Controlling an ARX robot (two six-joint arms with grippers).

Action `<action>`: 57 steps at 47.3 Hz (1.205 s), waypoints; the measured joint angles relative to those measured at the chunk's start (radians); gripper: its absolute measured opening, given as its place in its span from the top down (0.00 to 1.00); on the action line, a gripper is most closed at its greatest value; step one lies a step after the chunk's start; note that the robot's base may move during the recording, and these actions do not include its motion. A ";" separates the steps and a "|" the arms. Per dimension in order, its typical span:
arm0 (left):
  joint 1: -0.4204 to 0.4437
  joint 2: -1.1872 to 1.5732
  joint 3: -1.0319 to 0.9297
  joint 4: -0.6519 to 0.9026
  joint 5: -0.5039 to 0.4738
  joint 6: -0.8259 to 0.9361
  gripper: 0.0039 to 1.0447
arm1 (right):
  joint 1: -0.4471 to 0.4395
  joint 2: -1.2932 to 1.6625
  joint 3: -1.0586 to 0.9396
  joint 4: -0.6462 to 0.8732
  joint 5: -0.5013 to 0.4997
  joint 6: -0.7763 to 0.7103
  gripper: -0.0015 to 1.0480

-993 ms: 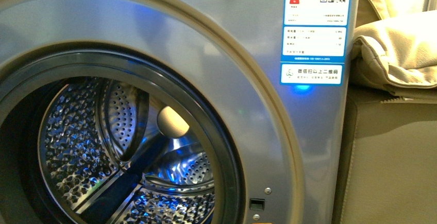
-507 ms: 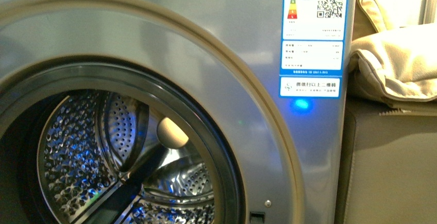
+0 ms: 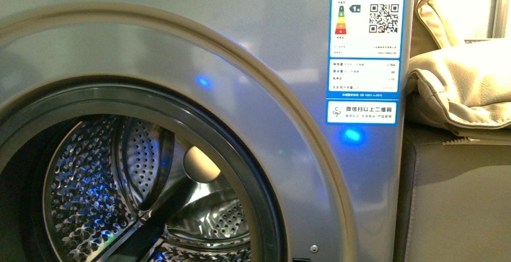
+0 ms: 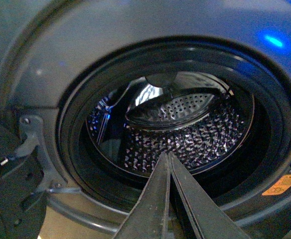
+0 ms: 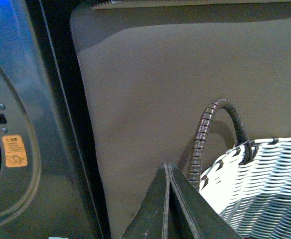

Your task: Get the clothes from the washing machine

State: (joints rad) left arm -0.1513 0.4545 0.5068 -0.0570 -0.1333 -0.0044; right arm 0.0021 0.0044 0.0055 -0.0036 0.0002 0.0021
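The silver-grey washing machine (image 3: pixel 259 51) fills the front view, its door open and the dimpled steel drum (image 3: pixel 90 196) in sight. The blue energy label (image 3: pixel 366 48) sits at its upper right. No clothes show in the drum or anywhere else. In the left wrist view my left gripper (image 4: pixel 166 155) is shut and empty, its tips pointing into the drum mouth (image 4: pixel 185 134) from just outside the dark rim. My right gripper (image 5: pixel 167 166) is shut and empty too, held in front of the brown sofa side, between the washing machine (image 5: pixel 16 124) and the basket.
A grey-and-white woven basket (image 5: pixel 257 184) with a dark wrapped handle (image 5: pixel 205 129) stands by the right gripper. A brown sofa side (image 5: pixel 155 84) stands right of the machine, with beige cushion fabric (image 3: pixel 464 81) on top. The open door's hinge (image 4: pixel 28 144) shows beside the drum.
The front view has tilted upward: the label and drum opening have slid down in the picture, and the label's top is now in view.
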 joint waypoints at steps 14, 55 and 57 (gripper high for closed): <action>0.148 -0.139 -0.219 0.085 0.130 0.000 0.97 | 0.000 0.000 0.000 0.000 0.001 0.000 0.98; 0.149 -0.404 -0.452 0.045 0.133 0.001 0.97 | 0.000 0.000 0.000 0.000 0.000 0.000 0.98; 0.149 -0.407 -0.455 0.045 0.133 0.000 0.97 | 0.000 0.000 0.000 0.000 0.000 0.000 0.98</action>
State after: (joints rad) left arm -0.0025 0.0475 0.0517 -0.0124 -0.0002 -0.0040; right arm 0.0021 0.0044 0.0055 -0.0036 0.0006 0.0017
